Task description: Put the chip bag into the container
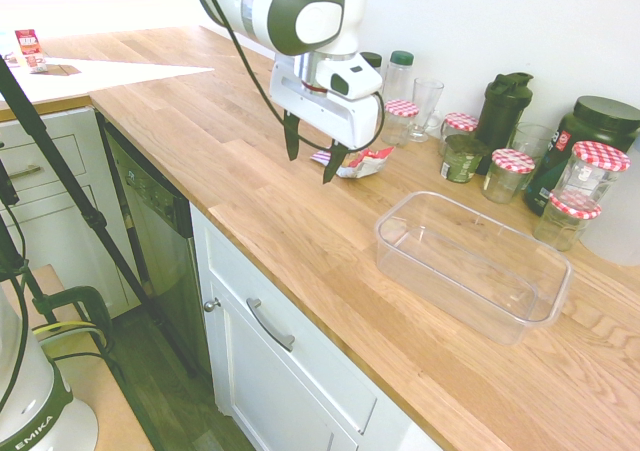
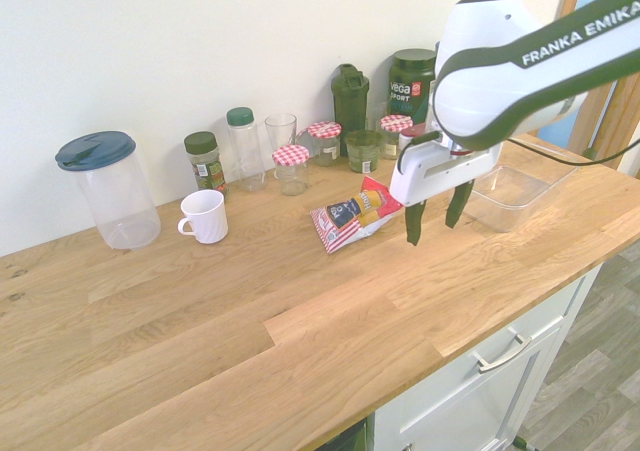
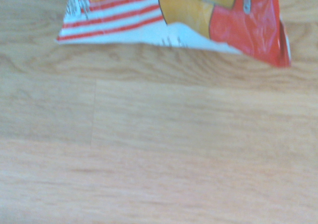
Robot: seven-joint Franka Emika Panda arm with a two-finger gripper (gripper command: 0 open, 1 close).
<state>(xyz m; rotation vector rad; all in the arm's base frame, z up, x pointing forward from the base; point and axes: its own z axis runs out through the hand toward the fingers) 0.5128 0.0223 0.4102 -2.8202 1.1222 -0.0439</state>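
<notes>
On the wooden table (image 2: 240,311): the chip bag (image 2: 352,213) lay crumpled in front of the jars (image 2: 291,169), outside the container (image 1: 474,266).
Jaws (image 2: 436,229): apart and holding nothing — above the table, near the bag.
Step in hand: reaching for the bag; the jaws probably needed to move over its middle before descending.
Grip: best taken across the plump body, one finger each side — a pinch at the flat end might have slipped or torn.
Descent: straight and gentle, low enough to gather foil without crushing chips.
Carry: a lift clear of the container's rim, then a release well inside, seemed wisest.
</notes>
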